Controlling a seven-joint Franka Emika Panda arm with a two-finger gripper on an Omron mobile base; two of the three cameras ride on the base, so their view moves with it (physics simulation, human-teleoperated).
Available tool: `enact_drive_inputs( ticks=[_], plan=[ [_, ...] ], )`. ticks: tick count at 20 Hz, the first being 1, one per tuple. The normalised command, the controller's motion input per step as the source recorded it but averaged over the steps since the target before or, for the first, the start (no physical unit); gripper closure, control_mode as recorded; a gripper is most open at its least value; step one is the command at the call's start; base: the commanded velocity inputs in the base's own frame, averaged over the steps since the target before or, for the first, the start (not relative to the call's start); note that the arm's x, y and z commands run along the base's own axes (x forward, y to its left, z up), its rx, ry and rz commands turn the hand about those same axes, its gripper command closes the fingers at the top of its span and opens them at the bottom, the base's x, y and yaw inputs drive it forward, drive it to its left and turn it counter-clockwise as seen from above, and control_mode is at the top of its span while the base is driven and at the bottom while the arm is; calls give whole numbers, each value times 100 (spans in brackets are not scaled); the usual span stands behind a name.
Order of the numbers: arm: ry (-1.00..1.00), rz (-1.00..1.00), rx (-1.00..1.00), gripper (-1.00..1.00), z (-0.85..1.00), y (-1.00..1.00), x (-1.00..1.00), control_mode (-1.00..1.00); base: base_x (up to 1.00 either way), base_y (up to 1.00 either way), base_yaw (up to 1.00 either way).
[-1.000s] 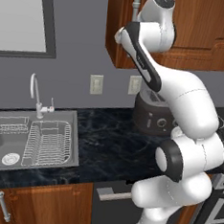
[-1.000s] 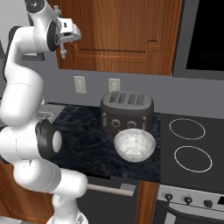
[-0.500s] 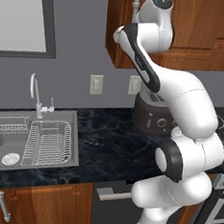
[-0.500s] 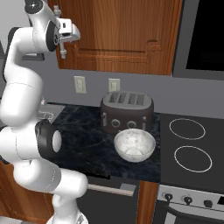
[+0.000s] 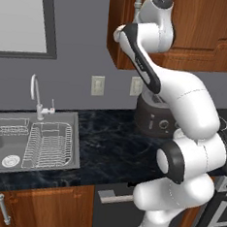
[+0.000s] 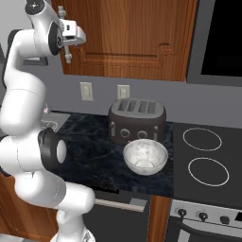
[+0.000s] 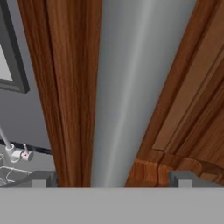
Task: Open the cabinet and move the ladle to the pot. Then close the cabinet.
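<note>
Cabinet (image 6: 137,38) is reddish-brown wood, raised-panel door, long vertical silver bar handle (image 7: 120,92). Gripper (image 7: 111,179) spread wide, fingers (image 7: 40,178) either side of the handle, nothing held.

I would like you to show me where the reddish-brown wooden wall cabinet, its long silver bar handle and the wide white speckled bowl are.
Reddish-brown wooden wall cabinet (image 6: 137,33): right base view, middle of the door panel.
Long silver bar handle (image 7: 124,87): hand view, middle of the bar.
Wide white speckled bowl (image 6: 145,156): right base view, inside of the bowl.

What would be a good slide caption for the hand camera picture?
Close-up from the robot's hand: open gripper straddling the cabinet door's silver bar handle, faucet far below.
</note>
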Motion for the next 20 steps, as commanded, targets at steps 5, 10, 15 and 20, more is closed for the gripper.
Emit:
enact_drive_inputs(
  ticks=[5,10,15,20],
  plan=[
    [-1,4,0,-100,-15,28,36,-100,0,0,0],
    [-6,9,0,-100,-31,24,43,-100,0,0,0],
    [-6,10,0,100,-49,35,38,-100,0,0,0],
    [-14,8,0,100,-61,49,31,-100,0,0,0]
  ],
)
